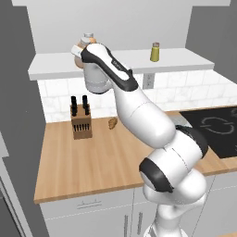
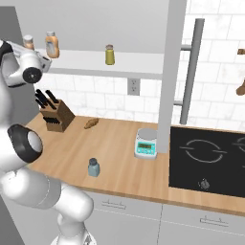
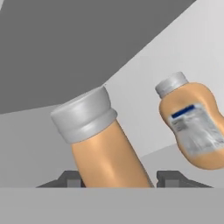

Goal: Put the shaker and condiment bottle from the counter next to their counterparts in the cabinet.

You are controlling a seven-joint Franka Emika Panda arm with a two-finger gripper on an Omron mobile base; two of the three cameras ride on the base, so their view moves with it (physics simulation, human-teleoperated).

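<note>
Fingertips [image 3: 72, 178] sit either side of the condiment bottle [image 3: 105, 148] in the hand view; gripper [image 3: 119, 179] is narrowed around its pale orange body, bottle between the jaws, grey-white cap pointing up-left. Actual contact is hidden below the frame edge. Just past it: the wider orange bottle [image 3: 194, 127] with pale label, apart from the held one, standing on the white shelf.

Wooden counter [image 2: 119, 158] runs left to right, white cabinet fronts [image 2: 124, 217] below its front edge. On it, near to far: one blue-grey shaker [image 2: 94, 167] near the front edge, one small digital scale [image 2: 146, 143] mid-counter, just beside a grey vertical panel [image 2: 167, 72], one brown food item [image 2: 91, 123], one knife block [image 2: 53, 114] toward the back left. Black cooktop [image 2: 206, 160] takes the right end. White tile backsplash behind, one wall outlet [image 2: 133, 86].

Cabinet [image 2: 119, 64] ledge above: two orange bottles at the left end, one yellow-green shaker [image 2: 110, 54] well apart to their right. Open ledge between the bottles and that shaker, more to its right. Shaker on the counter has clear wood all round.
</note>
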